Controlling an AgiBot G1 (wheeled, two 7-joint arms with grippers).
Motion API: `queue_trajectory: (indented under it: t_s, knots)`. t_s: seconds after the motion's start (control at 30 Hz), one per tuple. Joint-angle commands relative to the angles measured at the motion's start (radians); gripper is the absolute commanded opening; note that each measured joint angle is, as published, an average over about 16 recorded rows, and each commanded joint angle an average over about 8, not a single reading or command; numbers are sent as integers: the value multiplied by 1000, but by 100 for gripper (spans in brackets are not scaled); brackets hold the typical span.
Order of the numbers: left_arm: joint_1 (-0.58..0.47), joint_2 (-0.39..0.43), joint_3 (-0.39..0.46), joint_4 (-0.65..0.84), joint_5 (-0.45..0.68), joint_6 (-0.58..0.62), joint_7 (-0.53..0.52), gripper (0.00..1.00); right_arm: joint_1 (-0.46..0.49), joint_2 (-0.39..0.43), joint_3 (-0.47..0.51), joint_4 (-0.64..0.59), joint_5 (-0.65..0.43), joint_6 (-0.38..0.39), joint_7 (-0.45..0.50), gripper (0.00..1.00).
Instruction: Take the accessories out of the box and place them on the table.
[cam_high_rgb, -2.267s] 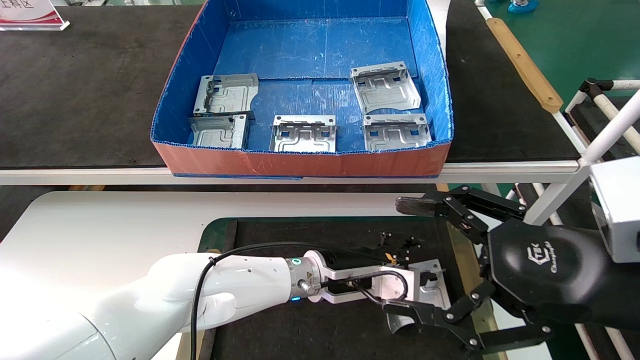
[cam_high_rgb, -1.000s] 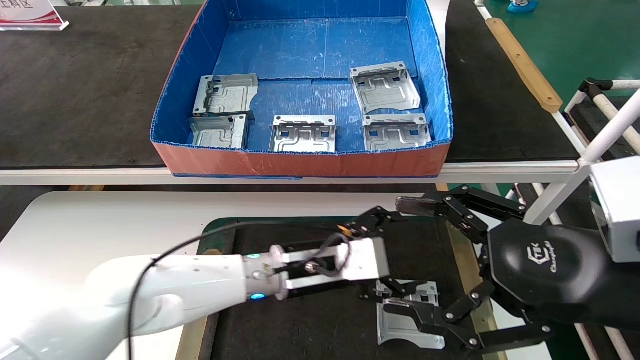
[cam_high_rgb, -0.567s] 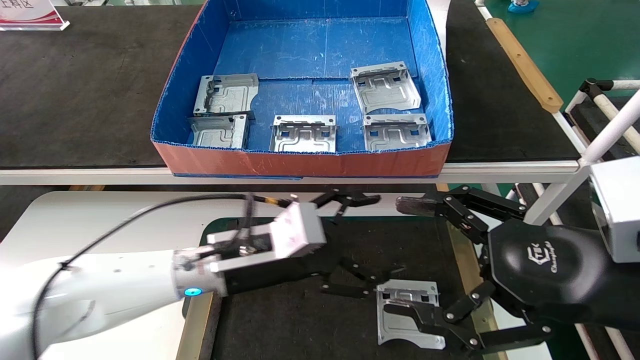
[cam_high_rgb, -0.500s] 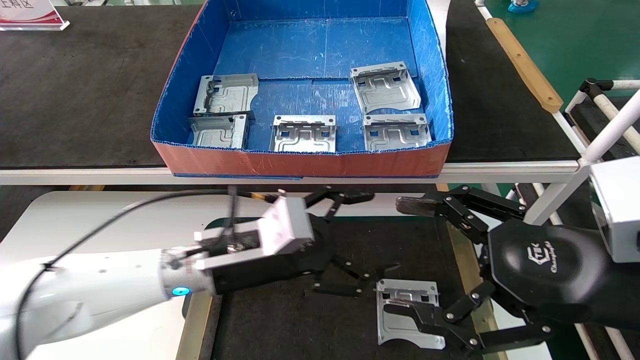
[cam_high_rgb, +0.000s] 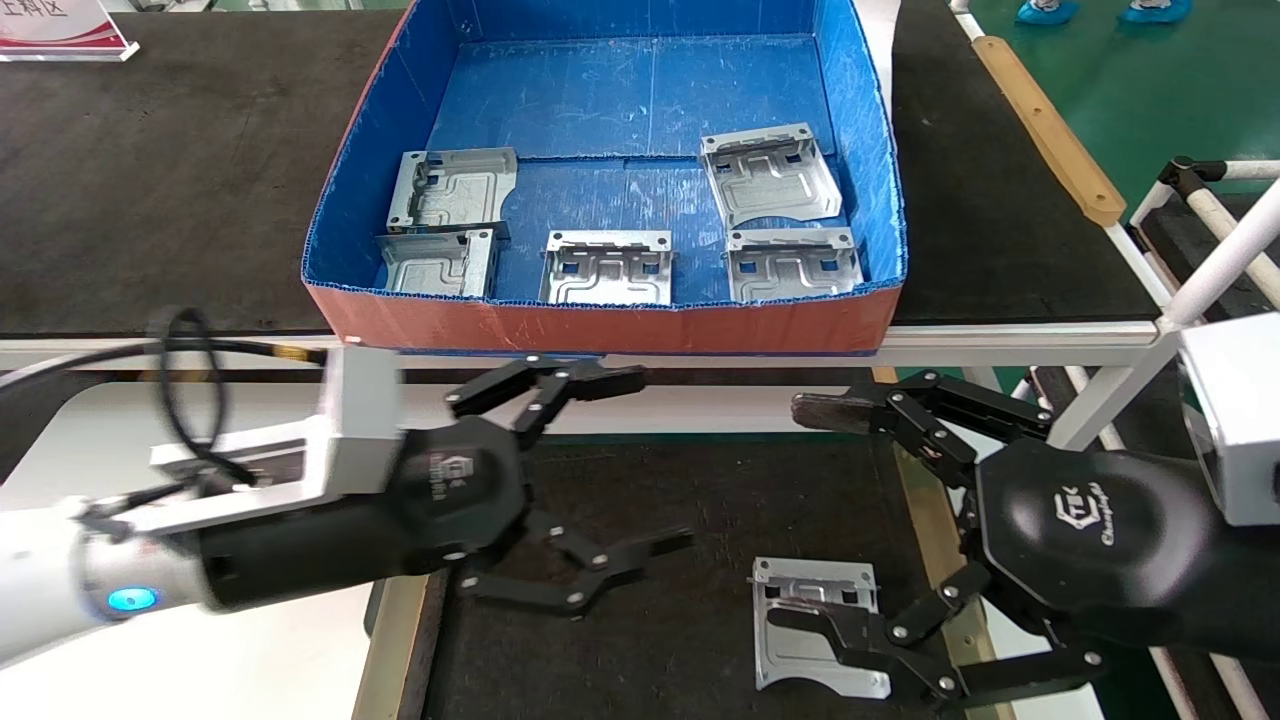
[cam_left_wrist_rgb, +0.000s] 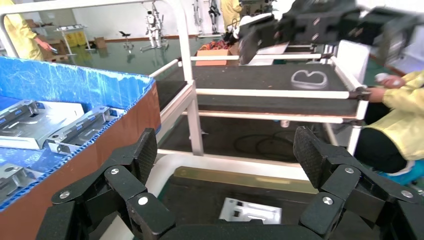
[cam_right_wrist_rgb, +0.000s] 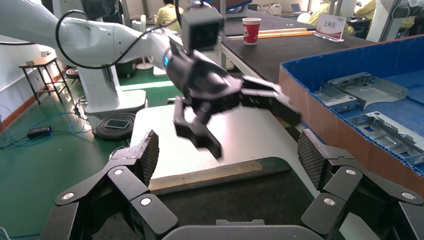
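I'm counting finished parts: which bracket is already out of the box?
The bracket lying on the table's dark mat, beside the right end effector; the other five remain in the box.

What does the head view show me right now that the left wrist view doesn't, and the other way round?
Only the head view shows all five accessories in the box, the whole left gripper open above the table, and the open right gripper over the mat.

Only the left wrist view shows the side bench and the seated person in yellow.

Both show the bracket on the mat, lying flat and free of either gripper.
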Motion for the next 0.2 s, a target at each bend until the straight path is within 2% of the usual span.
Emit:
queue_trajectory:
  t_s: [0.03, 0.2]
  knots:
    - [14, -32, -46, -25, 9, 36, -51, 100, 0, 0, 0, 0, 0, 0, 0, 100]
    - [34, -76, -110, -60, 22, 86, -122, 100, 0, 0, 0, 0, 0, 0, 0, 100]
